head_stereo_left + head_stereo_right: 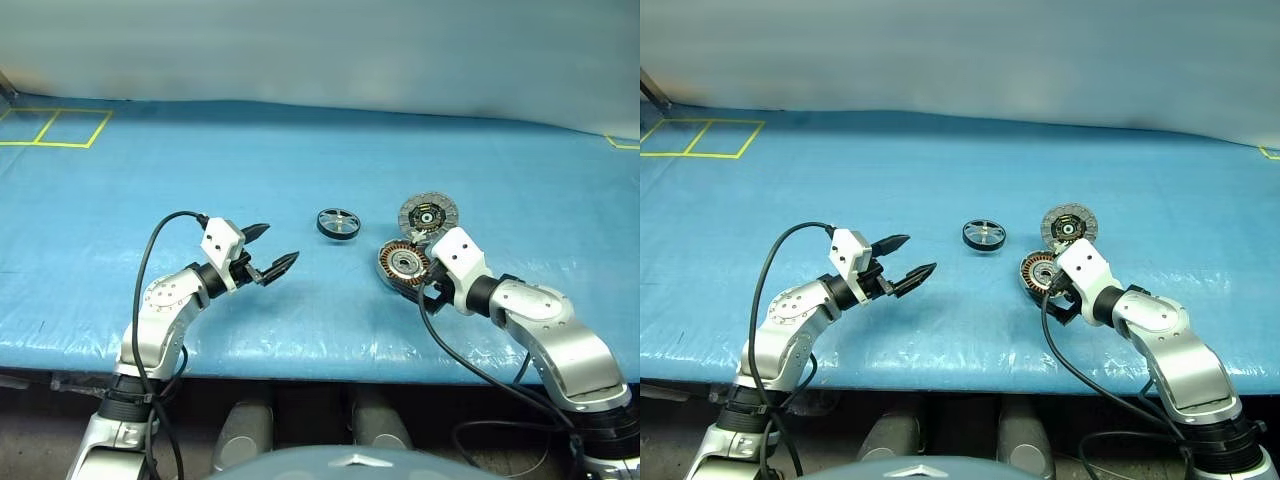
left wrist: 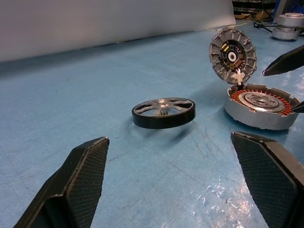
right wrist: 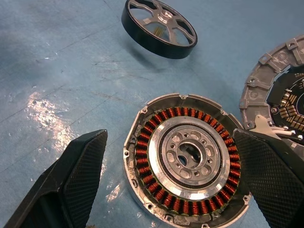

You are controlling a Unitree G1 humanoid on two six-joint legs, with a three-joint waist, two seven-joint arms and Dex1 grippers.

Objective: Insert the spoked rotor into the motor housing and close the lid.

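Motor housing [image 3: 187, 159] is the bulkiest piece of the job: a shallow grey metal case with copper windings ringing a silver hub, sitting flat on the blue table cover [image 1: 300, 160] right in front of the right gripper [image 1: 1058, 297]. That gripper's two black fingers stand wide apart on either side of the housing and hold nothing. Hinged to the housing's far edge, the lid [image 1: 428, 213] is swung fully open, showing its patterned inner face and dark, yellow-marked centre.

Next in size, the spoked rotor [image 1: 338, 223] lies by itself on the cover, to the housing's left and a little further from the robot, between the two arms. The left gripper [image 1: 270, 250] points toward it from well short — fingers spread wide, empty.

By its look the rotor is rigid and fairly light, with a smooth black rim that could slip. I would pinch across the rim rather than on the thin spokes, and expect it to snap toward the housing if magnets are involved. The lid should swing stiffly on its hinge; a push on its outer edge ought to close it.

Hard to make out: the hinge and the white piece beside it — the right wrist hides part of the housing from the head views.
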